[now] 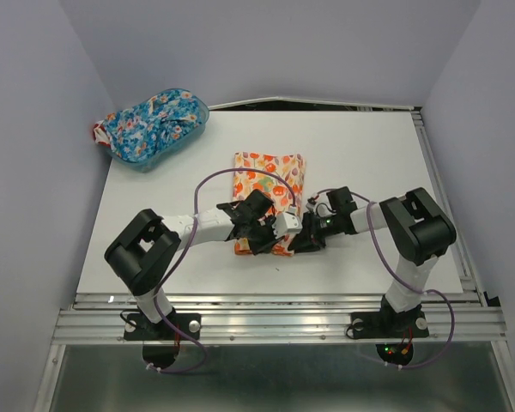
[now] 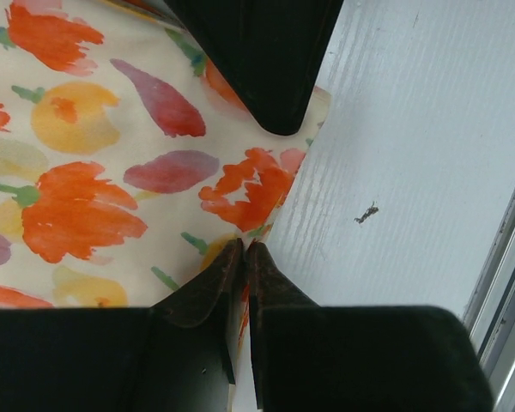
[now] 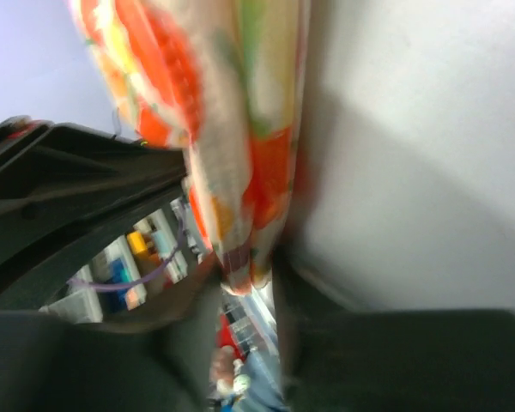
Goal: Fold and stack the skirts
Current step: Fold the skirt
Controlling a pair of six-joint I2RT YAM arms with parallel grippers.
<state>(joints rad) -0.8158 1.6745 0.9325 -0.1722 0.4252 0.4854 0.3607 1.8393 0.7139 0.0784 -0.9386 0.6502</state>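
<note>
The cream-yellow skirt [image 1: 269, 182] with orange-red flowers lies folded at the middle of the table. My left gripper [image 1: 259, 233] is at its near edge, shut on the hem. In the left wrist view the fingertips [image 2: 245, 249] pinch the skirt's [image 2: 86, 172] edge where it meets the table. My right gripper [image 1: 299, 233] is beside it at the near right corner. In the blurred right wrist view the skirt's [image 3: 232, 129] corner sits between the closing jaws [image 3: 240, 283], not lifted off the table. The blue floral skirt [image 1: 150, 122] lies bunched in the basket at the back left.
The translucent blue basket [image 1: 201, 112] stands at the table's back left corner. White tabletop [image 1: 369, 154] lies to the right of the skirt. A metal rail [image 1: 275, 305] runs along the near edge. A black part of the other arm [image 2: 257, 60] sits over the skirt.
</note>
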